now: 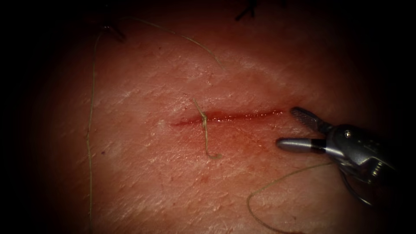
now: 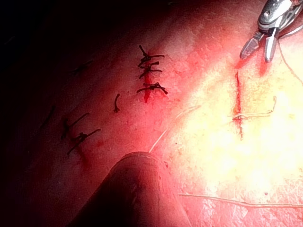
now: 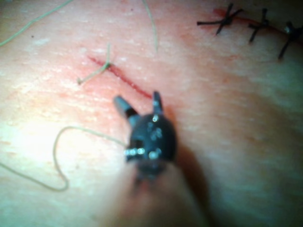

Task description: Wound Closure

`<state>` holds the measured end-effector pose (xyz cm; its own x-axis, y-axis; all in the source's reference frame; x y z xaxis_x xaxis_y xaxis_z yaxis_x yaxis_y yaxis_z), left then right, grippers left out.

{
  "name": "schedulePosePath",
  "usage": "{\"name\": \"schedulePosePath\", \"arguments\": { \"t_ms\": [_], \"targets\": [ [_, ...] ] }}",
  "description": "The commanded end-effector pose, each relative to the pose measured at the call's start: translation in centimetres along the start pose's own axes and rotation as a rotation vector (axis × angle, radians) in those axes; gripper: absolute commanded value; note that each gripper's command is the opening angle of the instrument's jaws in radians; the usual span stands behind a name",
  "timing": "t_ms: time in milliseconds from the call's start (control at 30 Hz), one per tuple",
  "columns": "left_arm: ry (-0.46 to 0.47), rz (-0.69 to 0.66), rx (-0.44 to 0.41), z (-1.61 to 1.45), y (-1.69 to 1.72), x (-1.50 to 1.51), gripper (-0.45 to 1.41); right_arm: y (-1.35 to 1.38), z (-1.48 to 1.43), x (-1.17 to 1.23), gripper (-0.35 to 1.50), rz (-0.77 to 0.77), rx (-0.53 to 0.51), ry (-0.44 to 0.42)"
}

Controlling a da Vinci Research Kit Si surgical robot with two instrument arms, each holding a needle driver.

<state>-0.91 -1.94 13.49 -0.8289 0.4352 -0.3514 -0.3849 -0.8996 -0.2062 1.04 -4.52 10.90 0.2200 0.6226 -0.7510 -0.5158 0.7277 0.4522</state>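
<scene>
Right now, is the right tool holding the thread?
No, the right tool has its jaws spread open beside the cut, with nothing between them.

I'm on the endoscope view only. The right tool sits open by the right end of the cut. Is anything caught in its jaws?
Observer: No. From the right wrist view, the right tool holds nothing, with its jaws apart just short of the cut.
Operator: What lies on the tissue past my dark edges?
Observer: The left wrist view shows a second cut, closed with three dark stitches.
Operator: Anything more?
Observer: Yes, two more dark stitches farther along.
</scene>
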Motion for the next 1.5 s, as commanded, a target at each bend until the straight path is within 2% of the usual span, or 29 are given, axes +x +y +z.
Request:
{"name": "schedulePosePath", "arguments": {
  "t_ms": [33,67,167,233,300,367,400,500,600,633,667,700,733,767,867,900,933,1067,1200,1333,1500],
  "targets": [
    [0.132,-0.059,-0.044,0.01,-0.03,0.05,1.08,-0.01,0.09,-0.04,1.31,0.000,0.003,0.002],
    [0.132,-0.059,-0.044,0.01,-0.03,0.05,1.08,-0.01,0.09,-0.04,1.31,0.000,0.003,0.002],
    [0.280,-0.103,-0.104,-0.02,-0.05,0.07,1.22,-0.02,0.09,-0.04,1.31,0.001,0.002,0.008],
    [0.313,-0.127,-0.107,-0.03,-0.07,0.08,1.12,-0.04,0.08,-0.04,1.31,0.001,0.002,0.008],
    [0.330,-0.127,-0.102,-0.05,-0.04,0.08,1.13,-0.05,0.07,-0.05,1.31,0.001,0.002,0.008],
    [0.362,-0.130,-0.109,-0.07,0.09,0.09,1.12,-0.08,0.06,-0.05,1.31,0.000,0.008,0.009],
    [0.388,-0.133,-0.131,-0.10,0.26,0.12,1.12,-0.09,0.05,-0.05,1.31,0.000,0.008,0.009],
    [0.421,-0.075,-0.148,-0.14,0.43,0.16,1.18,-0.09,0.05,-0.05,1.31,0.000,0.008,0.009],
    [0.498,0.023,-0.155,-0.22,0.65,0.28,1.20,-0.09,0.06,-0.05,1.31,0.001,0.008,0.012],
    [0.554,0.042,-0.164,-0.32,0.78,0.37,1.20,-0.09,0.05,-0.05,1.31,0.001,0.008,0.012],
    [0.554,0.042,-0.164,-0.32,0.78,0.37,1.20,-0.09,0.05,-0.05,1.31,0.001,0.008,0.012],
    [0.613,0.056,-0.161,-0.47,0.99,0.49,1.13,-0.09,0.05,-0.05,1.31,0.002,0.007,0.014],
    [0.626,0.063,-0.164,-0.52,1.05,0.52,1.08,-0.09,0.05,-0.05,1.31,0.002,0.007,0.014],
    [0.626,0.063,-0.164,-0.52,1.05,0.52,1.08,-0.09,0.05,-0.05,1.31,0.002,0.007,0.014],
    [0.650,0.099,-0.178,-0.65,1.41,0.66,0.95,-0.09,0.06,-0.04,1.31,0.003,0.019,0.015],
    [0.661,0.110,-0.190,-0.68,1.63,0.73,0.90,-0.10,0.06,-0.04,1.31,0.003,0.022,0.016],
    [0.676,0.127,-0.205,-0.68,1.85,0.78,0.81,-0.10,0.06,-0.05,1.30,0.002,0.028,0.017],
    [0.662,0.173,-0.226,-0.54,2.33,0.86,0.73,-0.15,0.08,-0.04,1.25,0.002,0.045,0.020],
    [0.616,0.226,-0.239,-0.36,2.61,0.85,0.46,-0.18,0.10,-0.04,1.25,0.002,0.056,0.022],
    [0.568,0.249,-0.219,-0.15,2.78,0.81,0.48,-0.22,0.12,-0.04,1.23,0.002,0.057,0.023],
    [0.545,0.259,-0.214,0.03,2.83,0.82,0.46,-0.26,0.17,-0.07,1.23,-0.001,0.057,0.022]
  ]
}}
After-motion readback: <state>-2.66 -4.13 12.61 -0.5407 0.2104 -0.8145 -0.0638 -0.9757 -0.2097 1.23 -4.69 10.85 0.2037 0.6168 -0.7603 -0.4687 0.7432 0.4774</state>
